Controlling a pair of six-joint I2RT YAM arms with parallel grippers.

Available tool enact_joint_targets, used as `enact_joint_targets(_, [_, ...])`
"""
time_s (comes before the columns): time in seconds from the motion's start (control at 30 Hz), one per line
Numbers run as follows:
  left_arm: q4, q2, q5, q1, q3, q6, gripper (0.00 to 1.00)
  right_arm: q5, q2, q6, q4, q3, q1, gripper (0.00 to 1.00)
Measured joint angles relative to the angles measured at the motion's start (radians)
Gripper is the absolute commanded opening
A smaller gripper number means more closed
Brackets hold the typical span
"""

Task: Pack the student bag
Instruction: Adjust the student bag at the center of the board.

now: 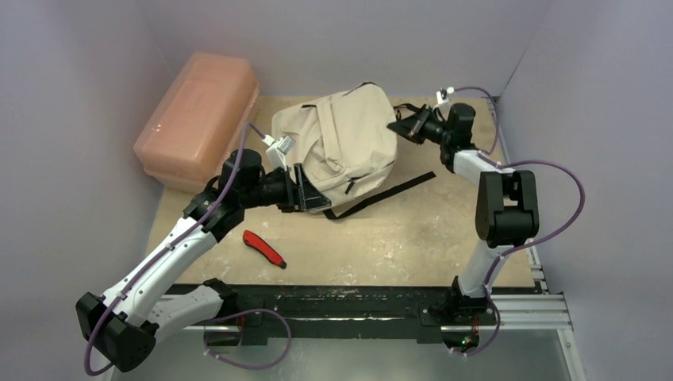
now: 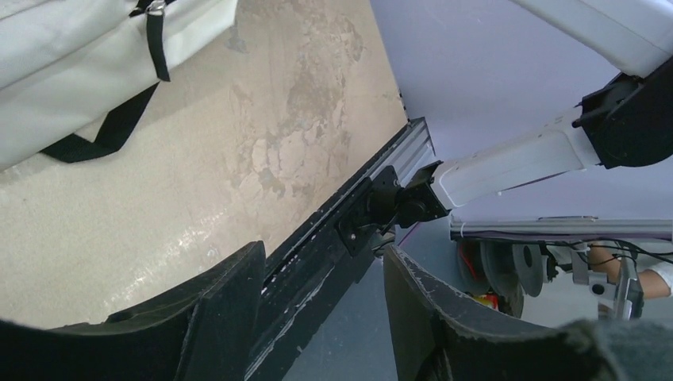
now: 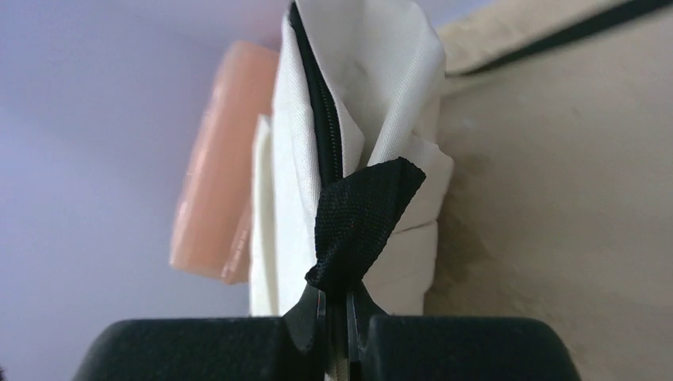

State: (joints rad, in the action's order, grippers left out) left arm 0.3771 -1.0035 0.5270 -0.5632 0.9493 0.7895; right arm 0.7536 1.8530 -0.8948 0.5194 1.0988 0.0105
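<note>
A robot lab cell: plain lilac walls (image 1: 71, 95) box in a scuffed board table (image 1: 397, 238), two arms (image 1: 171, 252) are bolted to an aluminium rail (image 1: 532, 317) at its edge, and purple cables (image 1: 582, 202) loop free.

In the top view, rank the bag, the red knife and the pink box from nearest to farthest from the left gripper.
1. Bag, just beyond the left gripper.
2. Red knife, toward the near edge.
3. Pink box, back left, somewhat farther than the knife.
</note>
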Motion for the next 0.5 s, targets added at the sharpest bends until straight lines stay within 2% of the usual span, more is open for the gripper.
enact_joint_targets(0.17, [0.034,0.018,-0.042,0.000,0.034,-0.017,0.54,0.010,-0.040,-0.017,-0.115,0.273,0.058,0.00])
enact_joint_targets(0.23, [0.048,0.034,-0.077,0.001,0.042,-0.024,0.54,0.019,-0.011,-0.020,-0.184,0.440,0.088,0.00])
enact_joint_targets(0.33, [0.070,0.056,-0.113,0.008,0.042,-0.026,0.54,0.023,0.088,-0.003,-0.298,0.719,0.134,0.00])
enact_joint_targets(0.4, [0.078,0.064,-0.127,0.016,0.042,-0.027,0.54,-0.003,0.195,0.037,-0.409,0.966,0.180,0.00])
enact_joint_targets(0.5, [0.088,0.073,-0.142,0.034,0.042,-0.027,0.54,-0.051,0.318,0.095,-0.546,1.205,0.236,0.00])
